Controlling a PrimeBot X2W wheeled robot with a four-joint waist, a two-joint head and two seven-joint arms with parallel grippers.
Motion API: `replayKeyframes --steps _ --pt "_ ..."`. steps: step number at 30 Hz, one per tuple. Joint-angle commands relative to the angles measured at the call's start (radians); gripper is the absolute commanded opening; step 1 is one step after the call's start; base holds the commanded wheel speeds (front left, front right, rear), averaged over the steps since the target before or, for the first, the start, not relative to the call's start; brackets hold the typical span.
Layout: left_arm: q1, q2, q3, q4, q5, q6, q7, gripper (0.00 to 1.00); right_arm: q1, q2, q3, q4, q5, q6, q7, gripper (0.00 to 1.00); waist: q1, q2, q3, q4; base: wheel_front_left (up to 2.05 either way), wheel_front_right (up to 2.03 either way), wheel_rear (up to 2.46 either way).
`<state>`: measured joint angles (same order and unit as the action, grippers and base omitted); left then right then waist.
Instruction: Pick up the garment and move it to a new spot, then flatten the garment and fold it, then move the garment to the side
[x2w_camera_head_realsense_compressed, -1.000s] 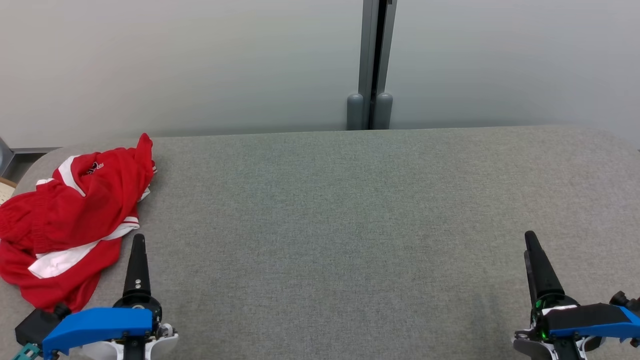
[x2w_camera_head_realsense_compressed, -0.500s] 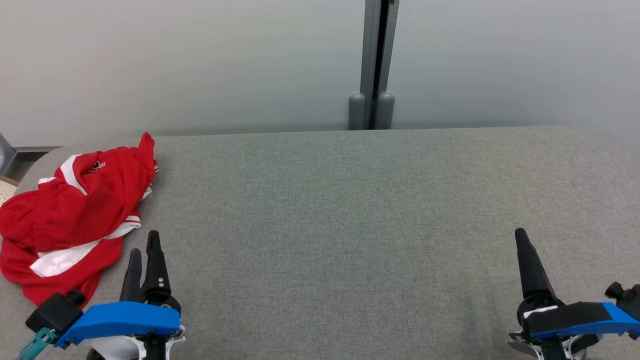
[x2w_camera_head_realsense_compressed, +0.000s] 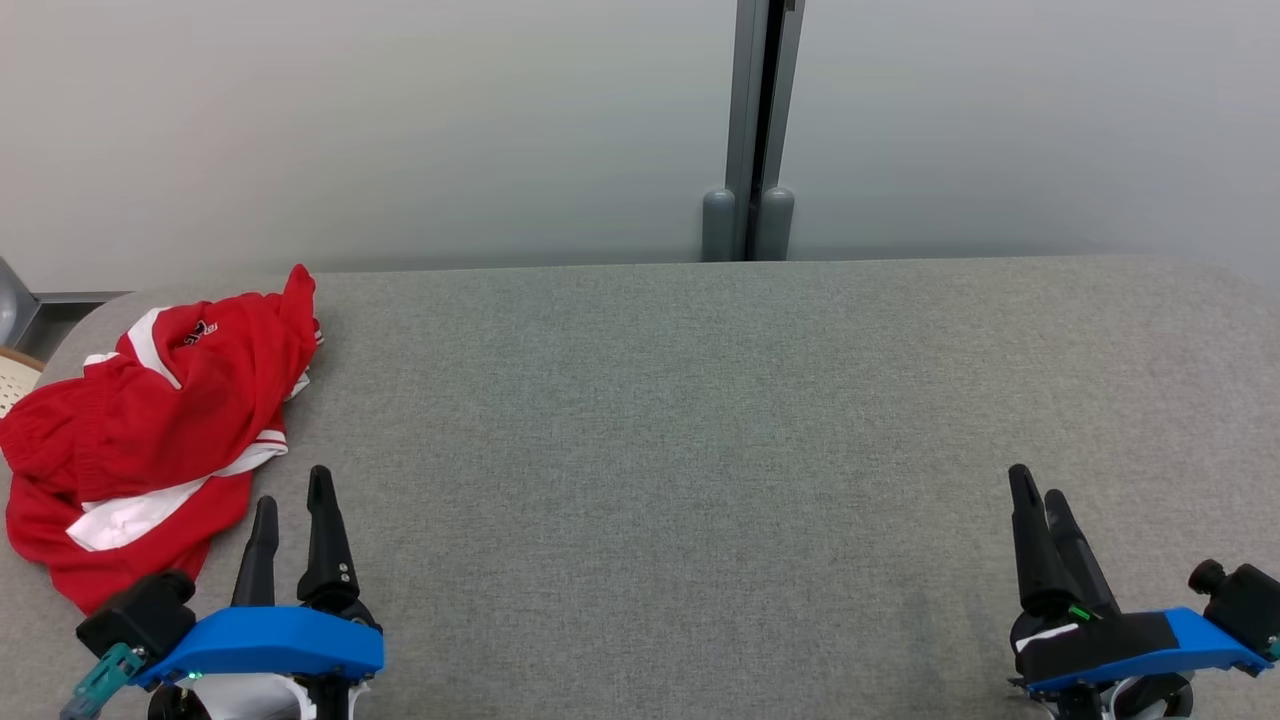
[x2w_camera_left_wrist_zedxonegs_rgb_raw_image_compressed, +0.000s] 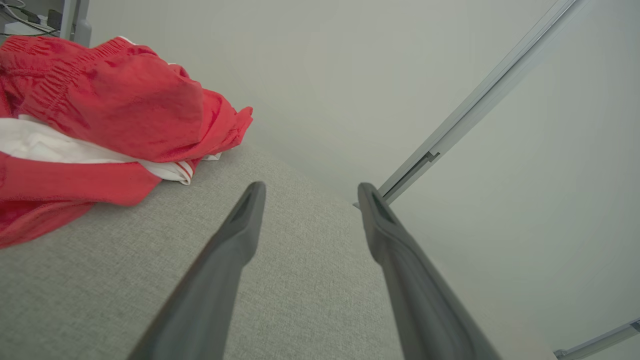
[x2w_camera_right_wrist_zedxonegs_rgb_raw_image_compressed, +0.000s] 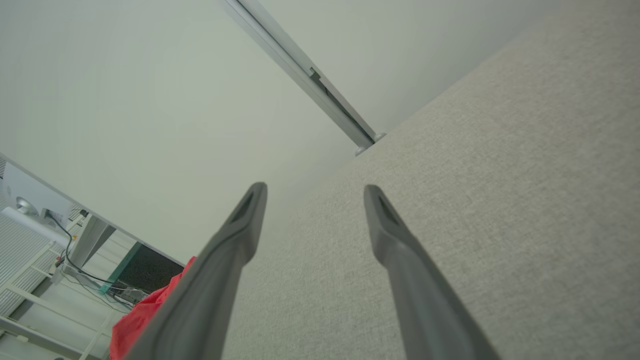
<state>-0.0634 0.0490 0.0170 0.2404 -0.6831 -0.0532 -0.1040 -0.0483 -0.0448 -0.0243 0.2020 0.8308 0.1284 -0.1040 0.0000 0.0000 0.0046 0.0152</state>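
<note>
Head view: the red garment (x2w_camera_head_realsense_compressed: 150, 430) lies crumpled at the table's (x2w_camera_head_realsense_compressed: 700, 450) nine o'clock edge. My left gripper (x2w_camera_head_realsense_compressed: 292, 487) and right gripper (x2w_camera_head_realsense_compressed: 1034, 483) stand spread and empty. Left wrist view: garment at ten o'clock, untouched. Right wrist view: garment at seven o'clock. I fear a shallow pinch catches one layer and drags the bunch off the edge.

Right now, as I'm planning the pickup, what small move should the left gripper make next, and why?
Probably swing the left gripper leftward and slightly forward, onto the crumpled red-and-white garment. Its jaws stand open and empty just right of the cloth's near edge on the grey fabric-covered table, while the right gripper is far across it.
</note>
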Motion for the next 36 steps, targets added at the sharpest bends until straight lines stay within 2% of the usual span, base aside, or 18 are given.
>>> replayKeyframes --steps 1,19,36 --pt "-0.023 0.008 -0.005 -0.007 0.038 0.004 -0.011 1.0 -0.002 -0.006 0.005 -0.006 -0.038 0.002 -0.011 1.0 0.0 0.0 -0.001 0.001 0.0 0.0 0.0" --pt "-0.02 0.02 -0.035 0.012 0.243 0.022 -0.06 1.0 0.001 -0.007 0.021 0.016 -0.253 0.002 -0.06 1.0 0.0 0.0 -0.005 0.01 0.0 0.0 0.0" --pt "-0.019 0.025 -0.053 0.035 0.392 0.038 -0.097 1.0 0.002 -0.007 0.032 0.036 -0.41 0.003 -0.098 1.0 0.0 0.0 -0.006 0.017 0.0 0.0 0.0"
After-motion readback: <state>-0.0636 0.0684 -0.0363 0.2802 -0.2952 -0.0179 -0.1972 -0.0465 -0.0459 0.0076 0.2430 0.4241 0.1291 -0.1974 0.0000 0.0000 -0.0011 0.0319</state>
